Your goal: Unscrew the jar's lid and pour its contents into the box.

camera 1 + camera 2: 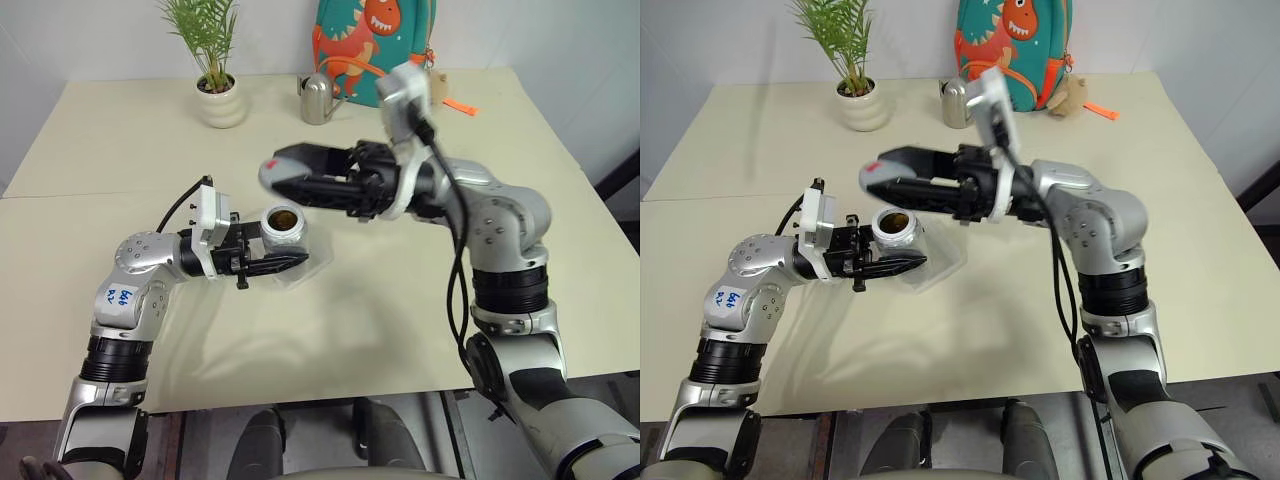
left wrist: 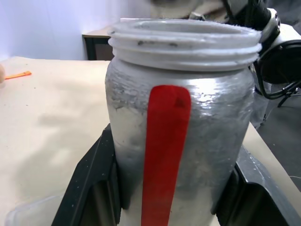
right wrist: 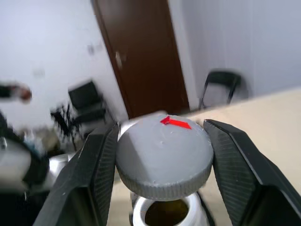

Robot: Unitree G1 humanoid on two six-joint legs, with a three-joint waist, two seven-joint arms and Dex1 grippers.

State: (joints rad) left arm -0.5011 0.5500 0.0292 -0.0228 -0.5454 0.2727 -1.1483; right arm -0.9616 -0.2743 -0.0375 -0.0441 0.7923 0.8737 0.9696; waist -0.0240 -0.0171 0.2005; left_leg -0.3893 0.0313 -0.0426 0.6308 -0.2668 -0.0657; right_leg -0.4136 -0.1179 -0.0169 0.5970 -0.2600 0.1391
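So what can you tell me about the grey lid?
The lid is a round, flat grey cap that looks like plastic, with ridges around its edge and a small red mark on top. It is off the jar now. The right gripper holds it by its sides between two black fingers, lifted just above the jar's open mouth, where brown contents show inside.
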